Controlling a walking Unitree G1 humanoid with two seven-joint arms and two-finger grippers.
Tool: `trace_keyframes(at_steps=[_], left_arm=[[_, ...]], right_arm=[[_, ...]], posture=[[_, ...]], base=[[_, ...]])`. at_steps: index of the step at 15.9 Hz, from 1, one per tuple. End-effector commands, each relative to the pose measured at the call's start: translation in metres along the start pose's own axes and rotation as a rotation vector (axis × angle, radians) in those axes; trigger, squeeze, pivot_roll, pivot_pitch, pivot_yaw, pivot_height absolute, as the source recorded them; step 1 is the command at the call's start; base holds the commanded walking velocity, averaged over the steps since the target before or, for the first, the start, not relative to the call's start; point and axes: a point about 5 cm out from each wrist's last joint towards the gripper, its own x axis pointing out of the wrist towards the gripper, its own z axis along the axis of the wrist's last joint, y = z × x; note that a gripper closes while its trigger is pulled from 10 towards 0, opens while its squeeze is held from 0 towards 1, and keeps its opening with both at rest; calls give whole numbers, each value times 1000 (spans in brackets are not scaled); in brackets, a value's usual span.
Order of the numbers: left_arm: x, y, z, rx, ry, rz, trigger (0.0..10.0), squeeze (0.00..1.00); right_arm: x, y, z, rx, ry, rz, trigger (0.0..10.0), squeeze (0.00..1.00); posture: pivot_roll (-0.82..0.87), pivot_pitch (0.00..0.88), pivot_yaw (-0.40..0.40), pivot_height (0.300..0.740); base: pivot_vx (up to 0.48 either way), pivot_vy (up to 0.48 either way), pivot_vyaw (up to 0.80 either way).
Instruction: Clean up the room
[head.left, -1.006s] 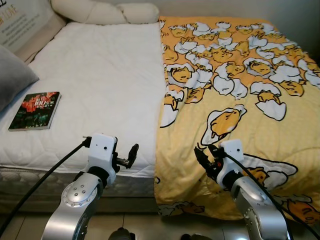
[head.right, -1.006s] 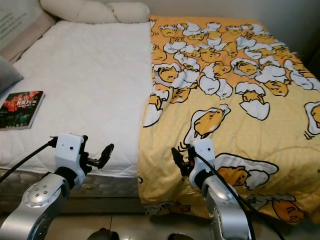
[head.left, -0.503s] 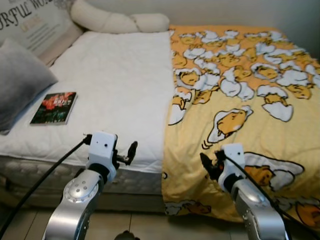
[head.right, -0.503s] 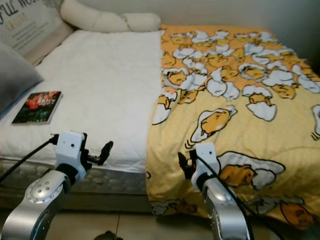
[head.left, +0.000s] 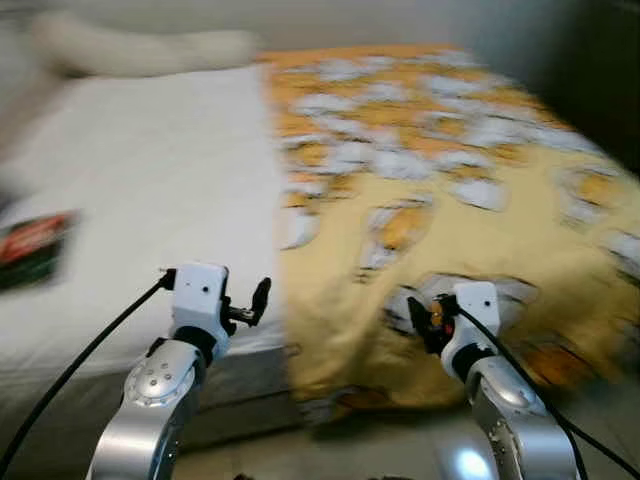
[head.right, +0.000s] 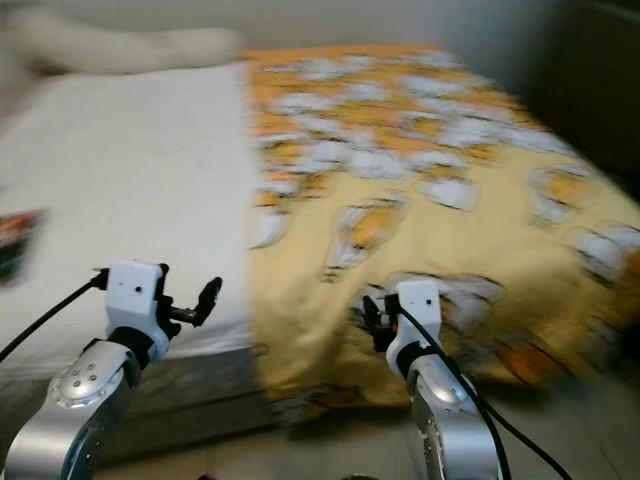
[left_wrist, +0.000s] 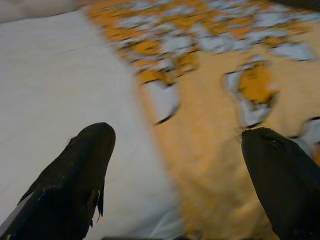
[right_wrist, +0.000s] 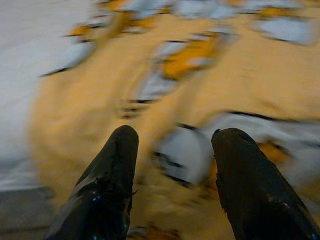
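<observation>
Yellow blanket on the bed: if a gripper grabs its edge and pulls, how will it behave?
Likely floppy: the yellow blanket drapes over the bed edge and sags toward the floor. Probably light, so it should slide and bunch rather than lift as a sheet. One pinch may gather only a fold; the frames are blurred.

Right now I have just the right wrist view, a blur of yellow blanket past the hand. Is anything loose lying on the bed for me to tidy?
Observer: Yes, a book lies on the white sheet, far to the robot's left; its cover is too blurred to read.
Operator: Is the left hand free for it?
Observer: The left hand is open with nothing between its fingers, held in front of the bed's near edge, apart from the book.
Operator: Anything else up there?
Observer: A long white pillow lies along the far end of the bed.
</observation>
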Motion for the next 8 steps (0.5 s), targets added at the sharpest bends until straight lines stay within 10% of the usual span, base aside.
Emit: trace_keyframes(at_steps=[1,8], left_arm=[[-2,1,1,-19,-13,1,10000,0],[-2,6,3,55,-58,10,10000,0]], right_arm=[[-4,-8,5,13,-29,-44,10000,0],[-10,-11,8,1,-74,-72,10000,0]], posture=[[-9,0,5,740],[-7,0,1,740]], base=[[0,0,-781],[0,0,-783]])
